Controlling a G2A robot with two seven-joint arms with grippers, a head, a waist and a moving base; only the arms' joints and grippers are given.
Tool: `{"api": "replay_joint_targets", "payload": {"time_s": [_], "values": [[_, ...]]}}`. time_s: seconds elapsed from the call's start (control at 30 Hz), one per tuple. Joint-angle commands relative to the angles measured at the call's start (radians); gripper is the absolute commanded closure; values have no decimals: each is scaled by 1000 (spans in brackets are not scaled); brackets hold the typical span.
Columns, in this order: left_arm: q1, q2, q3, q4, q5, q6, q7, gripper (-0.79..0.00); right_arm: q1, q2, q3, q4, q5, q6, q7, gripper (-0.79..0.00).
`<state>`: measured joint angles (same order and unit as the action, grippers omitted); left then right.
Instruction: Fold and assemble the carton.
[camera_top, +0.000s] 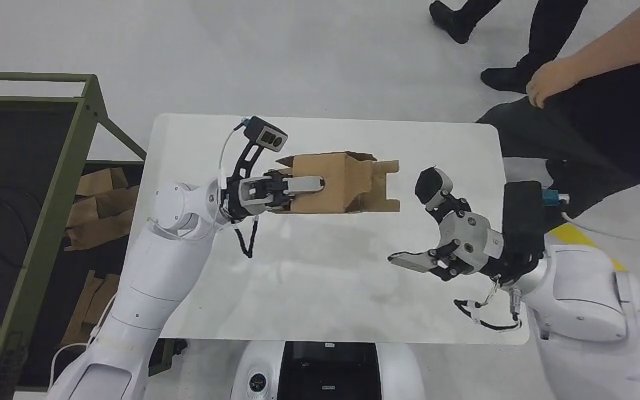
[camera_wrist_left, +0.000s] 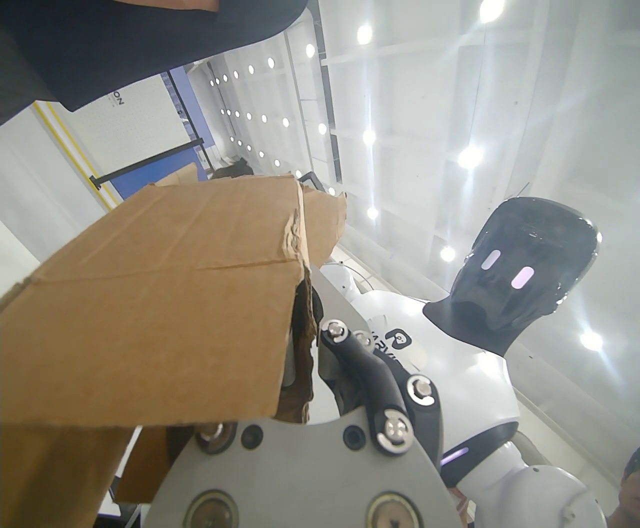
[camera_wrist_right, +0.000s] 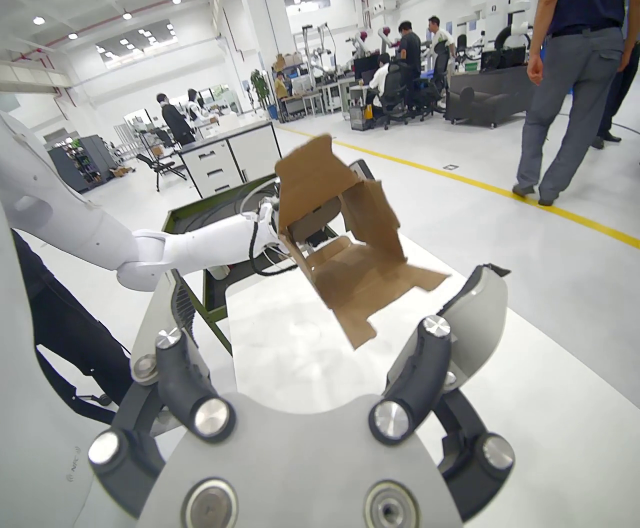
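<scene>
Holding the carton (camera_top: 345, 180) up off the bench (camera_top: 330, 290), the left gripper (camera_top: 305, 185) is pinching it by one side so the open flaps (camera_top: 385, 190) point away from it. The right gripper (camera_top: 418, 222) sits spread wide just beyond those flaps, not touching, likely ready to fold them.

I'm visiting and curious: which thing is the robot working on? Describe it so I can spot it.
Find the white table before the robot. Over its far half the left gripper clamps a brown carton, half opened with loose flaps. Unlike the cardboard pieces in the green-framed bin beside the table, it is held up and box-shaped.
</scene>
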<state>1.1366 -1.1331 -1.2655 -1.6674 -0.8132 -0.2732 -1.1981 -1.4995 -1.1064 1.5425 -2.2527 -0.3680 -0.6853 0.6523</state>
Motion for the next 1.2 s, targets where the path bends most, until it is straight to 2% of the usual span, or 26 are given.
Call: {"api": "replay_joint_targets", "payload": {"time_s": [0.0, 0.27, 0.7, 1.17], "values": [[0, 0, 0, 0, 1, 0, -1, 0, 0, 0, 0, 0, 3, -1, -2, -785], [2, 0, 1, -2, 2, 4, 3, 0, 0, 0, 1, 1, -5, 10, -7, -785], [-6, 3, 17, -28, -1, 113, -30, 0, -28, -2, -19, -97, -377, 187, -105, -785], [-12, 3, 23, -10, -31, 154, -58, 0, 16, 3, -87, -97, -487, 192, -110, -785]]}}
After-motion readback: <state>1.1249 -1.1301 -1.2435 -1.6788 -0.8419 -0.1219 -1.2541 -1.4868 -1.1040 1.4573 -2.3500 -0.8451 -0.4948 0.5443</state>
